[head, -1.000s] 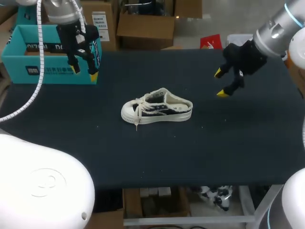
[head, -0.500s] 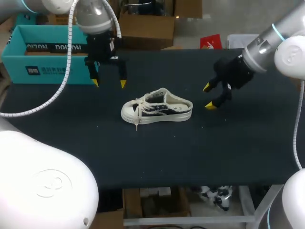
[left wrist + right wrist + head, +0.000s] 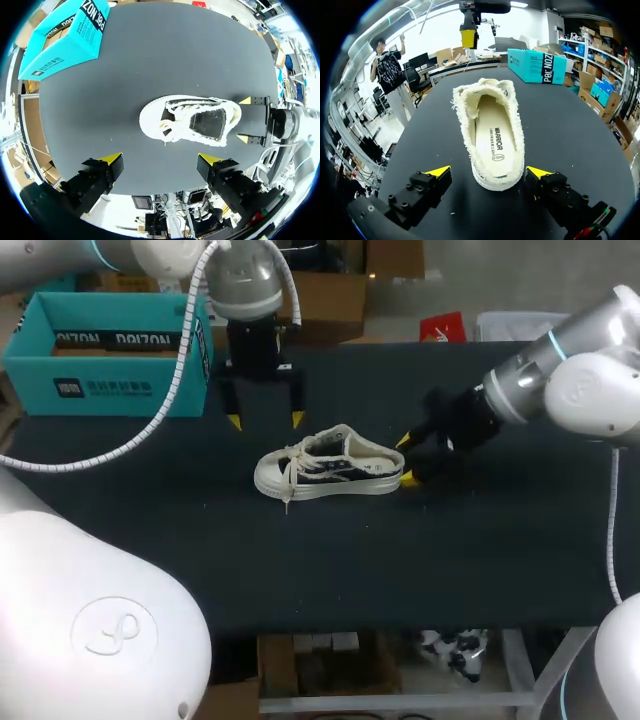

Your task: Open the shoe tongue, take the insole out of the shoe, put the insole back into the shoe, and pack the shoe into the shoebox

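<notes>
Apparently nothing is done yet: insole [image 3: 495,135] inside the sneaker [image 3: 330,468], shoebox [image 3: 100,390] apart, left tool [image 3: 265,421] and right tool [image 3: 405,459] both wide open.

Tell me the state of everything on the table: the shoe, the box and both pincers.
Shoe: upright on its sole, not in the box.
Insole: inside the shoe.
Shoebox: open on top.
Left pincer: open, holding nothing.
Right pincer: open, at the shoe's heel.
</notes>
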